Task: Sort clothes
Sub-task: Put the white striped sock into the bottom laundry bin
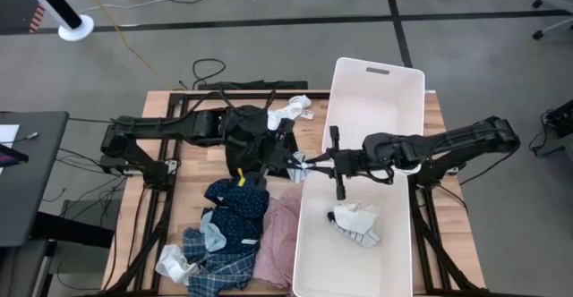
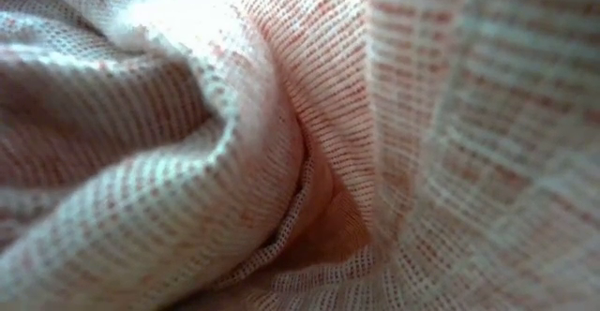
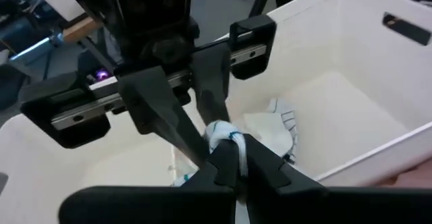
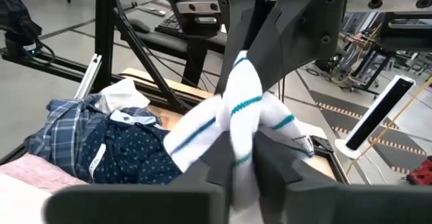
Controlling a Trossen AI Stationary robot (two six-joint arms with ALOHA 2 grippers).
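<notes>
A white sock with teal stripes [image 4: 236,109] hangs in the air between my two grippers, above the left wall of the white bin [image 1: 416,91]. My left gripper [image 3: 233,163] reaches in from the table's left and is shut on it. My right gripper [image 4: 239,177] faces it from the right and is closing on the same sock [image 1: 299,163]. Another striped sock [image 1: 354,224] lies on the bin's floor. A pile with a navy dotted piece [image 1: 240,203], a plaid shirt [image 1: 219,266] and a pink piece [image 1: 279,239] rests on the table's near left. My left gripper pinches a bunched part of the sock [image 3: 223,133] between its two fingers, coming in about level from the table's left. The sock is lifted clear of the table and bin. My right gripper is closing on the sock's lower fold [image 4: 235,158] with its two fingers, coming in level from the table's right, tip to tip with the left gripper. The rest of the sock bulges in loose folds above and beside the fingers.
A white sock [image 1: 294,109] lies on the table's far side, left of the bin. The low view is filled by pink cloth [image 2: 281,142] right against the camera. Bare wood shows along the table's left edge [image 1: 134,216].
</notes>
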